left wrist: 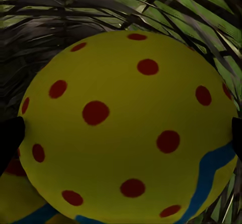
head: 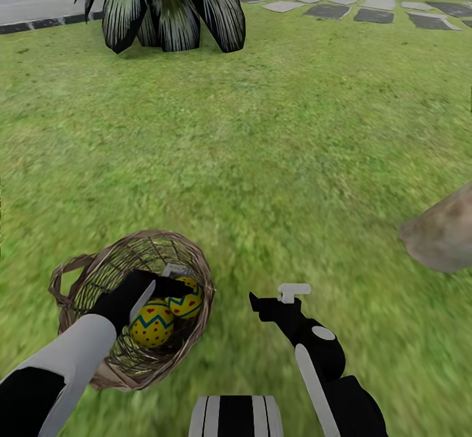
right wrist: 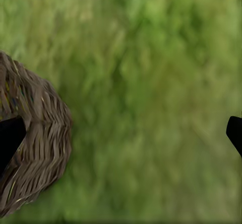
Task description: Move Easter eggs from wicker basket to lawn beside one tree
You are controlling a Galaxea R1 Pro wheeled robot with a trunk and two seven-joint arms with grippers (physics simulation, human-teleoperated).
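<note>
Left pincer [head: 172, 278] inside basket [head: 190, 260], fingers apart astride egg [left wrist: 126, 128]; right pincer [head: 275, 296] spread above lawn [head: 295, 149]. Palm [head: 170, 4], paving slabs [head: 367, 10] beyond; tree trunk right.

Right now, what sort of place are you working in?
Most likely a garden yard: mown lawn all around, stone paving slabs in the distance, a dark-fronded palm, and a wicker basket sitting on the grass.

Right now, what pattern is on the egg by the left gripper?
Yellow egg with red dots and a blue band, clearest in the left wrist view.
</note>
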